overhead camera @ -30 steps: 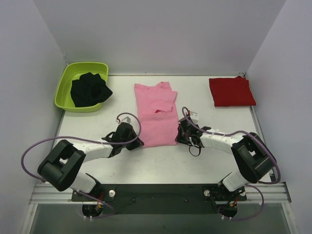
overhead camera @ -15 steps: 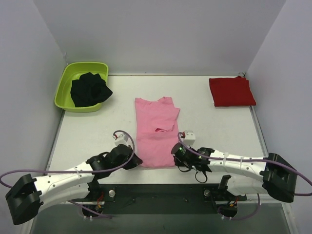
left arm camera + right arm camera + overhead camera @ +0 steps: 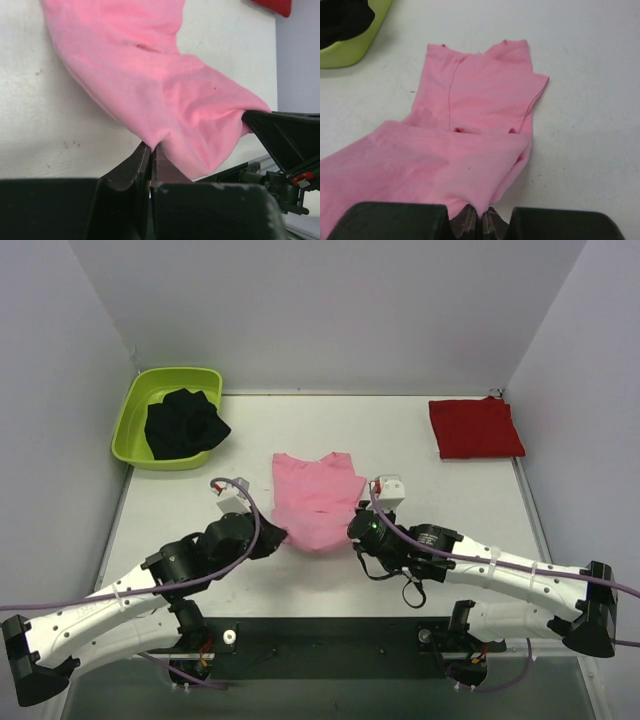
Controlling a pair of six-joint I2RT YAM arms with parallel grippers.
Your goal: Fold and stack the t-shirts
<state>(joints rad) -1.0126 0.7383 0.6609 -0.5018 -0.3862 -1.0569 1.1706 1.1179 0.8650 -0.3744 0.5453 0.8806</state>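
The light pink t-shirt (image 3: 317, 492) lies in the middle of the table with its near hem lifted off the surface and curled back over the rest. My left gripper (image 3: 281, 535) is shut on the hem's left corner; the pinch (image 3: 152, 146) shows in the left wrist view. My right gripper (image 3: 354, 528) is shut on the right corner, cloth nipped between its tips (image 3: 481, 214). The deep red t-shirt (image 3: 475, 427) lies folded at the far right of the table, away from both arms.
A lime green tub (image 3: 166, 416) at the far left corner holds a black garment (image 3: 184, 423). Grey walls close in the left, back and right sides. Both arms stretch forward from the near edge, their purple cables (image 3: 110, 592) trailing beside them.
Both grippers have carried the pink shirt's near hem up and toward the far side. The shirt's visible length on the table has shrunk. The arms are stretched further forward.
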